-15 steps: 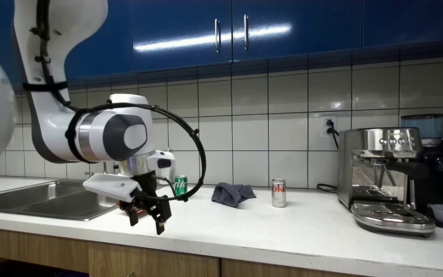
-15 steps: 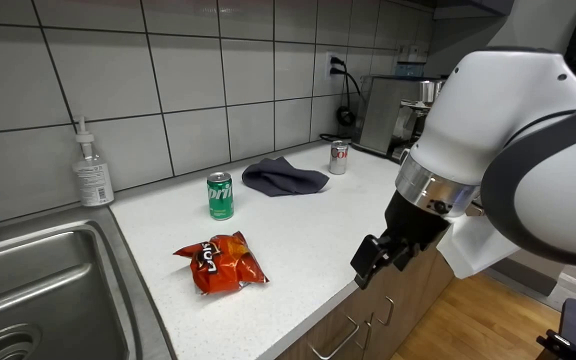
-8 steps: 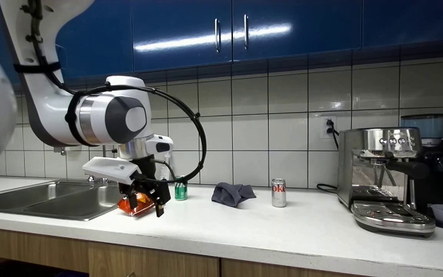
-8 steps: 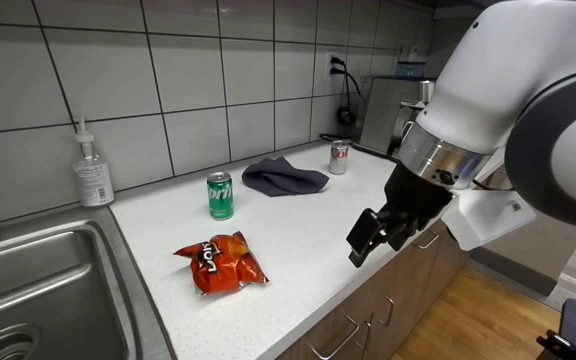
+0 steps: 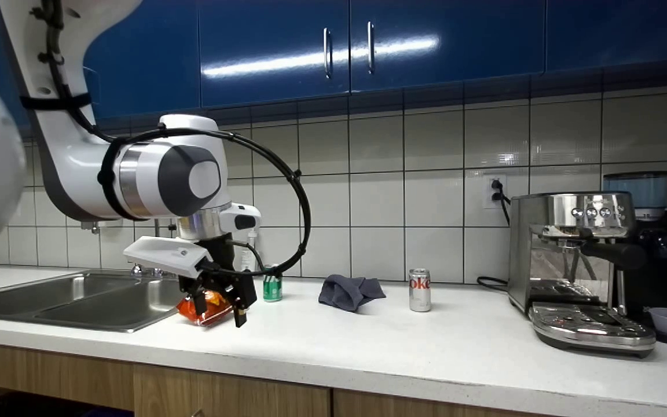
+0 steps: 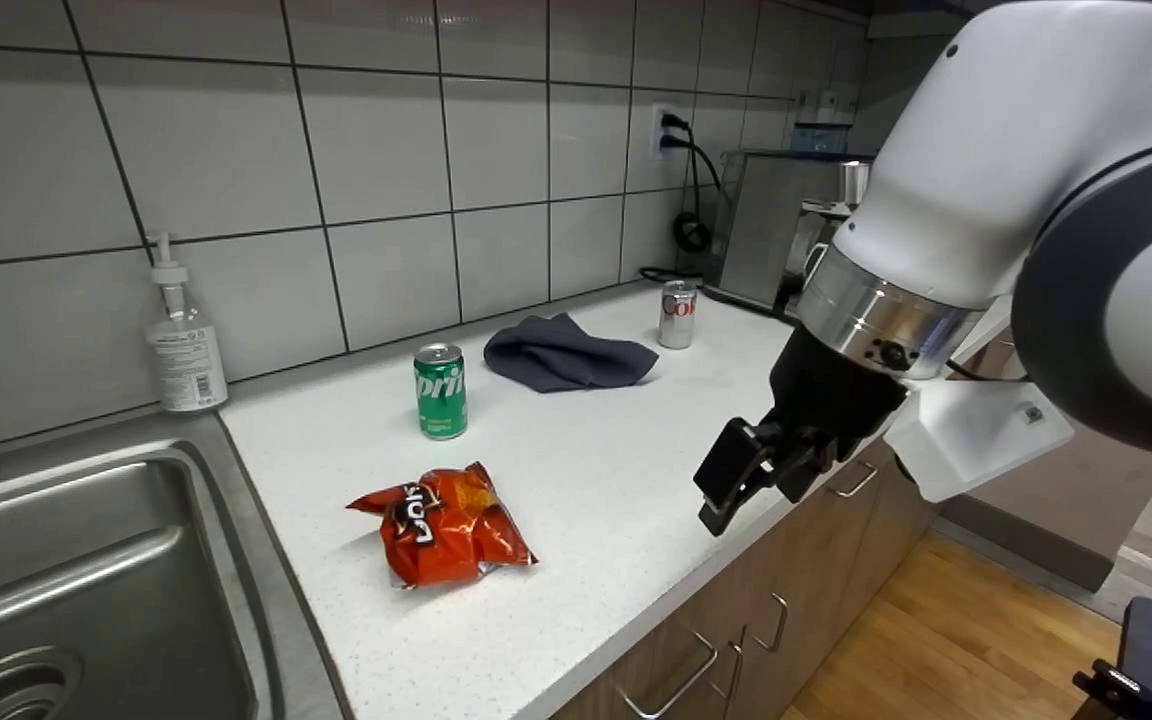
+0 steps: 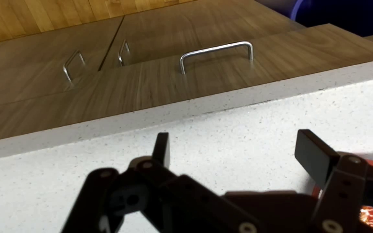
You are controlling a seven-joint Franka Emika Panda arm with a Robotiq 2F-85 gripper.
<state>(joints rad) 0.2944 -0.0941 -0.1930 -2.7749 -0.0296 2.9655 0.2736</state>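
One red chip bag point(image 6: 451, 525), seemingly apart, outside the spread fingers point(image 7: 312, 158).

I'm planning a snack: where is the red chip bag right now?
In an exterior view, the red chip bag lies on the counter, left of the open gripper, just right of the sink and in front of the green can.

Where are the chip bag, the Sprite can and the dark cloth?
Chip bag point(image 6: 454, 530), in an exterior view: its red front, beside the lettering.
Sprite can point(image 6: 441, 394), in an exterior view: green side, about mid-height.
Dark cloth point(image 6: 568, 358), in an exterior view: middle of its folds.
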